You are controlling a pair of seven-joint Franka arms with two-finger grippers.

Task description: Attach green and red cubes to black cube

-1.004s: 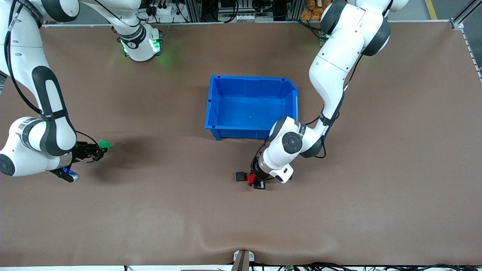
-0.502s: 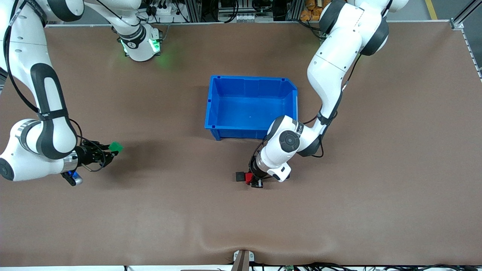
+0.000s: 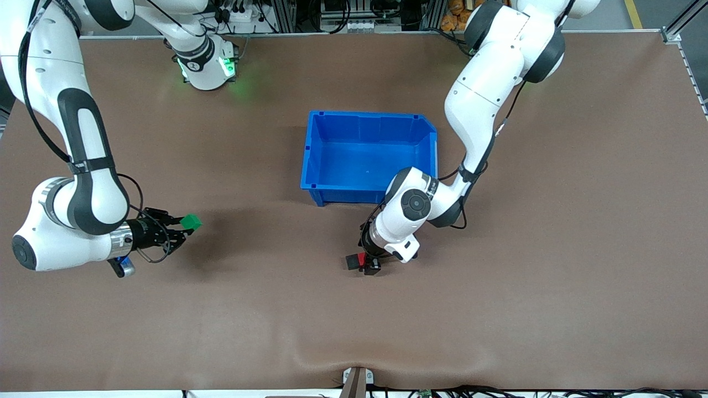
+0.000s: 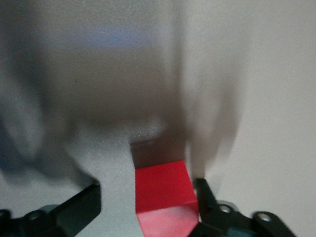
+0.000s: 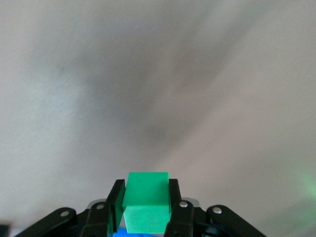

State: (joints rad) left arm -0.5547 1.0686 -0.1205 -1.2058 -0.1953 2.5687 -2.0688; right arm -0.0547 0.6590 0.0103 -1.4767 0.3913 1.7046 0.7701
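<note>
Red cube (image 4: pixel 163 190) touches one of the left fingers (image 4: pixel 205 197) only.

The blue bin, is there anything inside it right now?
Nothing shows on the visible floor of the blue bin. The left arm covers the corner nearest the left gripper, which is at the red cube; that corner cannot be checked.

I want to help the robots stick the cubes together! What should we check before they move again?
1. Right pincer grips green cube: ok.
2. Red cube beside black cube: ok.
3. Red and black really stuck together: cannot tell.
4. Left pincer has let go of red: not ok; one finger touches it, jaws apart.
5. Green cube at the black cube: not ok; it's over bare table toward the right arm's end.
</note>
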